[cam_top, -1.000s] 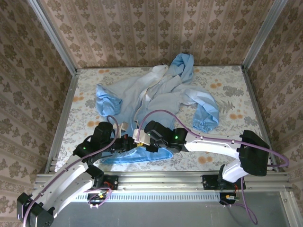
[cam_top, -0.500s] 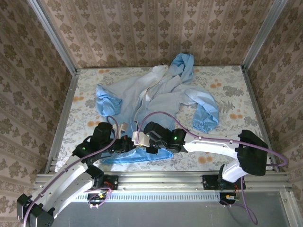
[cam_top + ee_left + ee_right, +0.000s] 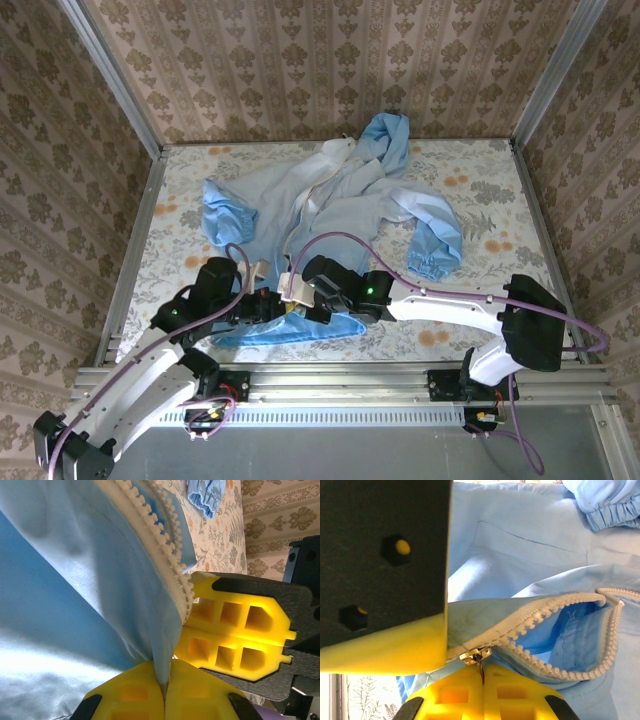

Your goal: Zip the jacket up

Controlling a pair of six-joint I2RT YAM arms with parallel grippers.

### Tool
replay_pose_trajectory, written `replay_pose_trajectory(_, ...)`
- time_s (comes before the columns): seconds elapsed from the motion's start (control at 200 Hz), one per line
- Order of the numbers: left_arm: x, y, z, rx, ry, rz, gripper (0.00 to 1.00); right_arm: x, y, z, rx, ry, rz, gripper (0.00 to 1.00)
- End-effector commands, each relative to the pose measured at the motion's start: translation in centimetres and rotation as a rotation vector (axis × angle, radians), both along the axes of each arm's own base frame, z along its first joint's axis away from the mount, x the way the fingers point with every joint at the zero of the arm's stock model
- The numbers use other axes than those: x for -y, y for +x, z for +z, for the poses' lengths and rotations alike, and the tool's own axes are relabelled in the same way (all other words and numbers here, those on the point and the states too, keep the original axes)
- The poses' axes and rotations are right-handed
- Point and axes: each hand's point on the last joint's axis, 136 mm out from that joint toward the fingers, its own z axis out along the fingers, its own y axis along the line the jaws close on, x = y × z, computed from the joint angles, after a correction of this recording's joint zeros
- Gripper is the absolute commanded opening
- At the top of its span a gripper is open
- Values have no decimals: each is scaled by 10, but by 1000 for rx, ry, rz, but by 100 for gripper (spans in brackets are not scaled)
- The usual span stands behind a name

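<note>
Lying crumpled across the middle of the bench (image 3: 480, 170), with its hem nearest the arms, the jacket (image 3: 340, 200) is judged to be light, thin and limp. No shape will be kept by it, and any pull will be taken up as folds unless the cloth is held taut. The fabric looks smooth and may be expected to slip between pads, so a firm pinch close to the zipper teeth (image 3: 555, 610) is called for rather than a hold on loose cloth. The stiffest parts are the toothed strip and the small metal slider (image 3: 476, 655), and hold is best taken there: the pull tab for drawing, the hem edge beside it for anchoring.

The left hand (image 3: 164, 682) is seen closed on the jacket's edge, a fold of blue cloth being pinched between its yellow fingers beside the teeth. The right hand (image 3: 482, 680) is closed as well, with the slider's tab apparently caught between its fingertips; how deeply the tab is seated cannot be made out. The two hands are set just beside each other at the hem.

Whether both rows of teeth are properly entered in the slider cannot be told, since the hem end is covered by the left hand's body in the right wrist view. The upper run of the zipper is lost among folds in the top view, and a gathered cuff (image 3: 612, 510) is cut off at the frame edge.
</note>
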Motion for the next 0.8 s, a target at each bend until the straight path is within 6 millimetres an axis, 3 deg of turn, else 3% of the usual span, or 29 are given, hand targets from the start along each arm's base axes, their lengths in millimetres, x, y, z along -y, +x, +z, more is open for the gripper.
replay_pose_trajectory(0.0, -5, -28, -6, -89, 33, -88, 0, 23, 42, 7, 76, -50, -195, 0)
replay_pose_trajectory(0.31, -10, -26, -10, -74, 72, -74, 0, 21, 15, -3, -40, -60, -78, 0)
replay_pose_trajectory(0.53, -9, -32, -11, -94, 52, -100, 0, 38, 42, 4, -1, -85, -208, 0)
replay_pose_trajectory(0.795, -7, -33, -5, -78, 35, -116, 0, 35, 56, 13, -6, -65, -237, 0)
